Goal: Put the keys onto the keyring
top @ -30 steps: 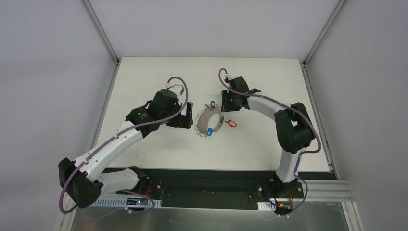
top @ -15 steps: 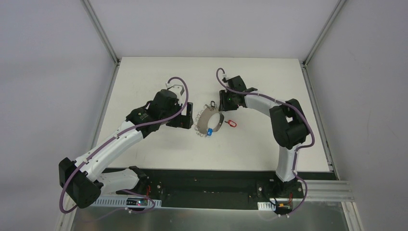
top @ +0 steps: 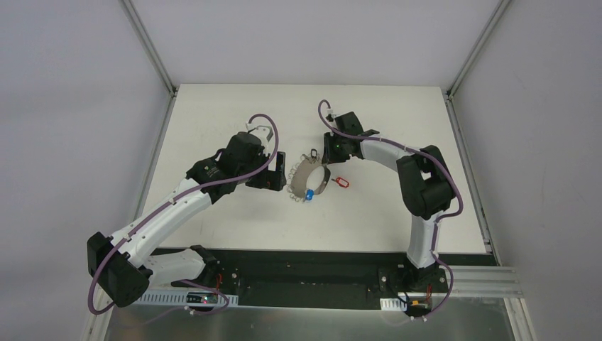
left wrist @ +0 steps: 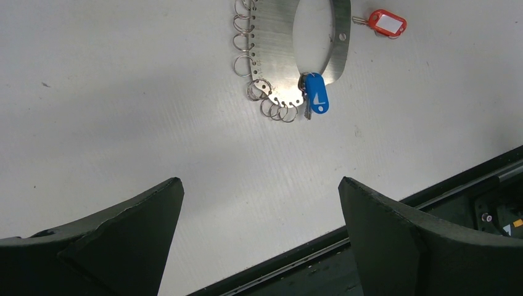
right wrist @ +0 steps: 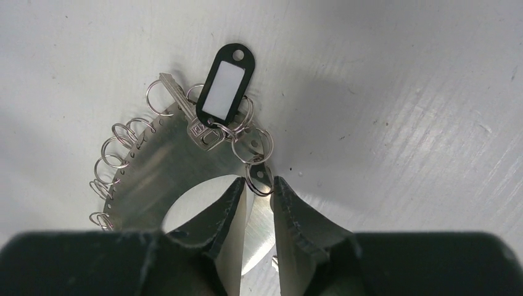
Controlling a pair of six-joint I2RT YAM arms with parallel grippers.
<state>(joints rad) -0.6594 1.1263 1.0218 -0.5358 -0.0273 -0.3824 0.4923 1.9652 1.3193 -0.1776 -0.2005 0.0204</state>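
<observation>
Right wrist view: the right jaws are set narrow, with only a slit between them, and a small ring [right wrist: 259, 179] at the far edge of the keyring [right wrist: 148, 179] sits in that slit. Whether the ring is truly pinched or merely bracketed cannot be told. Just beyond it the black key [right wrist: 223, 83] is laid, its long axis slanting away from the jaws. It appears to be linked already to the neighbouring rings.

From the top external view the keyring is seen flat on the desk [top: 234, 114] between the two arms. The blue key [top: 310, 194] is hung at its near edge. The red key [top: 341, 182] is found loose on the desk, just beside the keyring's right side and not joined to it, with its long axis pointed across toward the keyring. It is placed nearer the right arm, lying toward the arm bases from the right jaws.

The left jaws are held fully apart just left of the keyring, and nothing is gripped in them.

The coming move is judged to turn on the small ring lying squarely between the right jaws. The crowded rings on either side and the black key close ahead are judged likely to be snagged.
</observation>
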